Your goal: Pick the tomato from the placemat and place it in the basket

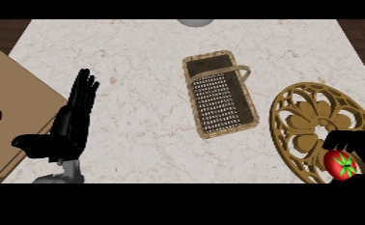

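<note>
Marble counter [143,50], basket [219,96] mid-counter, right hand [347,142] curled on tomato [342,165], placemat [314,127] edge

Light is even and fairly bright across the pale counter [143,122]. Shadows are faint, with no glare

A basket [219,95] sits mid-table [135,45]. At right lies a round gold placemat [306,122]; the right hand [343,141] curls over the tomato [342,165] at its near edge. The left hand [71,120] rests open at left, fingers up.
</note>
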Motion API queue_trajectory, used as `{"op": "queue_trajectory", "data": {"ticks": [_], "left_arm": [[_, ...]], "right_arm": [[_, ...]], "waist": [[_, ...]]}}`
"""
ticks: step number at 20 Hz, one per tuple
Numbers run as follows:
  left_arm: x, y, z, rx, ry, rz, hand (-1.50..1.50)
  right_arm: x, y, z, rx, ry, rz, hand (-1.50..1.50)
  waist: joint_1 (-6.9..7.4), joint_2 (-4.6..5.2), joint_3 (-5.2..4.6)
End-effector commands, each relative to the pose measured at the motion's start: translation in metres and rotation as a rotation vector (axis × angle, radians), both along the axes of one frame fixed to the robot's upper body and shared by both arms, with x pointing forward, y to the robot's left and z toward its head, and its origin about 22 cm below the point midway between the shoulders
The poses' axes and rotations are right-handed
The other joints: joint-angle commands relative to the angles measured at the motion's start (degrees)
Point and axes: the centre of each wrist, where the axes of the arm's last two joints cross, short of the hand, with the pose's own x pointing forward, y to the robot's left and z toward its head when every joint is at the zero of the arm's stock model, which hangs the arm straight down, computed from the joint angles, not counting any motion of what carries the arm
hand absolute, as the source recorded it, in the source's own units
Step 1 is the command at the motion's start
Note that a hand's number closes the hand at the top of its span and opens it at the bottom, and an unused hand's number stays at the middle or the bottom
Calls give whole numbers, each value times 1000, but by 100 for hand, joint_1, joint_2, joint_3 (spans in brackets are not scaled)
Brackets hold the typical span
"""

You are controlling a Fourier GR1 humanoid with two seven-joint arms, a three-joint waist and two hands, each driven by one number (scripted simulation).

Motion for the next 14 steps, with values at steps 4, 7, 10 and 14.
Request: {"op": "queue_trajectory", "data": {"ticks": [4, 7, 10, 14], "left_arm": [[-11, 3, -1, -14, -3, -10, 0], [-5, -10, -4, -4, 11, 7, 0], [3, -6, -5, -11, -6, 15, 0], [1, -3, 3, -1, 2, -30, 0]], "right_arm": [[11, 17, -12, -50, -29, 75, 150], [-6, 33, -6, -56, -55, 83, 150], [-6, 11, -15, -33, -81, 89, 150], [-12, 178, -4, 23, -152, 319, 150]], "waist": [[12, 7, 19], [-12, 5, 18], [-12, 8, 19], [203, -28, 1]]}}
